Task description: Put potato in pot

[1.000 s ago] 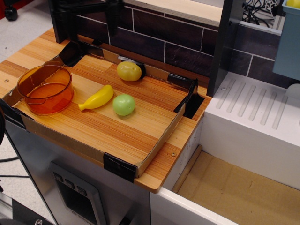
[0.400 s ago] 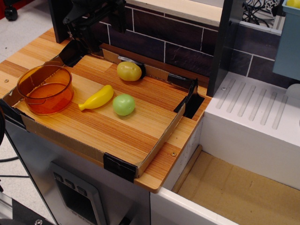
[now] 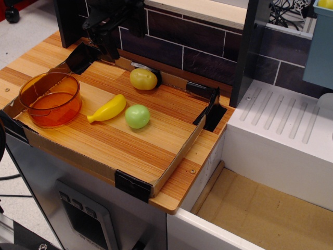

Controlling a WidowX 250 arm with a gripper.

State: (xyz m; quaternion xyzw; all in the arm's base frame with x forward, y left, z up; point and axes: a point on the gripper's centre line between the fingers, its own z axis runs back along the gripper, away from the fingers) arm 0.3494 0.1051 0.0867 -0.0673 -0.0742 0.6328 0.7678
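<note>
Potato (image 3: 143,79): 1 mustard-yellow lump, upper centre of frame, at the table's (image 3: 130,151) back edge; long axis roughly left-right, no clear pointing end. Pot (image 3: 50,99): orange, far left, empty. Gripper (image 3: 106,31): upper left, shifted rightward toward the potato since 1 second ago, approach underway; fingers' state cannot be told.

gripper (image 3: 106,39) has come into view at the top left and shifted right along the back wall, toward potato (image 3: 143,79).
</note>
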